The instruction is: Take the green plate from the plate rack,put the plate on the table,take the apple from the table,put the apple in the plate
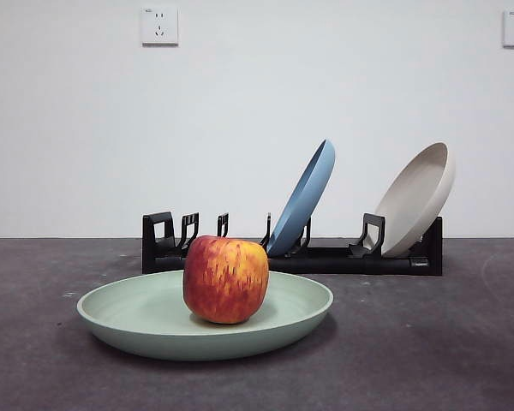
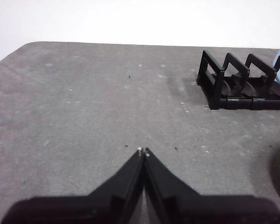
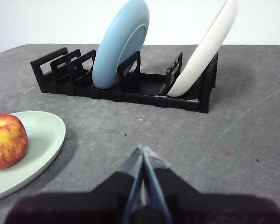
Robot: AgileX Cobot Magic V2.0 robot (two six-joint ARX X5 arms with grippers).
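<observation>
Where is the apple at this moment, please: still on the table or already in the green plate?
In the plate. The apple rests upright inside the green plate, which lies flat on the table; neither gripper touches it.

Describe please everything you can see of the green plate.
The wide, shallow, matte pale sage-green plate looks like smooth plastic or ceramic, round with a raised rim. It lies flat and upright on the dark grey mottled table, in front of the long black plastic plate rack and apart from it. The round red-and-yellow apple rests inside it, near the middle. No jaws touch it.
</observation>
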